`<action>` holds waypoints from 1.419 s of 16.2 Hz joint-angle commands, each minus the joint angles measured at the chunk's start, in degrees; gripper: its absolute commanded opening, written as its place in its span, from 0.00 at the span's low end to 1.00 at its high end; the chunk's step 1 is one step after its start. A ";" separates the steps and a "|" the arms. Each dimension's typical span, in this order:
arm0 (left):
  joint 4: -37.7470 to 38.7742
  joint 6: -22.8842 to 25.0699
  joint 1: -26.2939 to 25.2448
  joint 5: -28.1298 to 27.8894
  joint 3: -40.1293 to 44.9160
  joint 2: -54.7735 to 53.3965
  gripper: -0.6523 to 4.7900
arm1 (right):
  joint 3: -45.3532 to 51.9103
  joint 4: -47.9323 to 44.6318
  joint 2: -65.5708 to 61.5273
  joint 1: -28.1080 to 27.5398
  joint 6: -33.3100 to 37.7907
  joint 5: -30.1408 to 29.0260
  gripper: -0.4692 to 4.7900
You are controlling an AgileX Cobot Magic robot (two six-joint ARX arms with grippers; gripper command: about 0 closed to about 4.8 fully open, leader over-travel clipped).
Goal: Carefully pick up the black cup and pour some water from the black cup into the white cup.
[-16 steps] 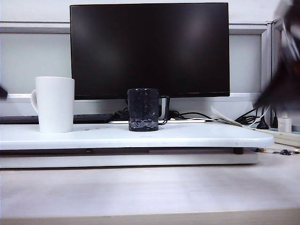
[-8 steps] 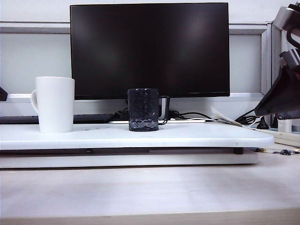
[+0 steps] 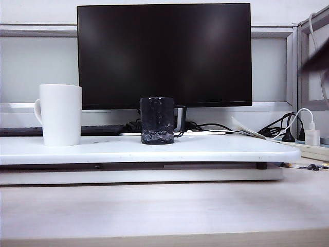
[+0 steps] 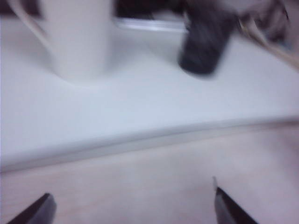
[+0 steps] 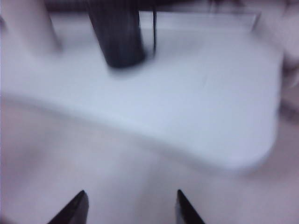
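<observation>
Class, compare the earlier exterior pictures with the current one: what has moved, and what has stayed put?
The dark arm at the right edge of the exterior view has withdrawn, leaving only a blur there. The left gripper and right gripper are open and empty, short of the white board. The black cup and white cup have not moved.
</observation>
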State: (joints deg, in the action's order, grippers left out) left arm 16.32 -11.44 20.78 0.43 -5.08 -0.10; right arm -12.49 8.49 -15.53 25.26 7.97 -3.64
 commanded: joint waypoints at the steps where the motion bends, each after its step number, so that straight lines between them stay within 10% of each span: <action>1: -1.18 0.15 -7.45 0.83 0.28 -0.11 1.00 | -0.26 -1.03 6.93 -5.03 0.11 -0.15 0.55; 10: -5.99 0.31 -19.06 0.87 4.55 -0.09 1.00 | 8.33 -6.93 15.37 -20.13 0.11 -0.13 0.55; 23: -6.29 0.33 -20.48 0.85 4.55 -0.09 1.00 | 12.22 -2.32 15.39 -19.91 -0.15 1.55 0.55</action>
State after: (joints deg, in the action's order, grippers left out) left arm 9.87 -11.40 0.21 1.06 -0.80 -0.21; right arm -0.67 7.16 -0.16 5.32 7.88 -2.22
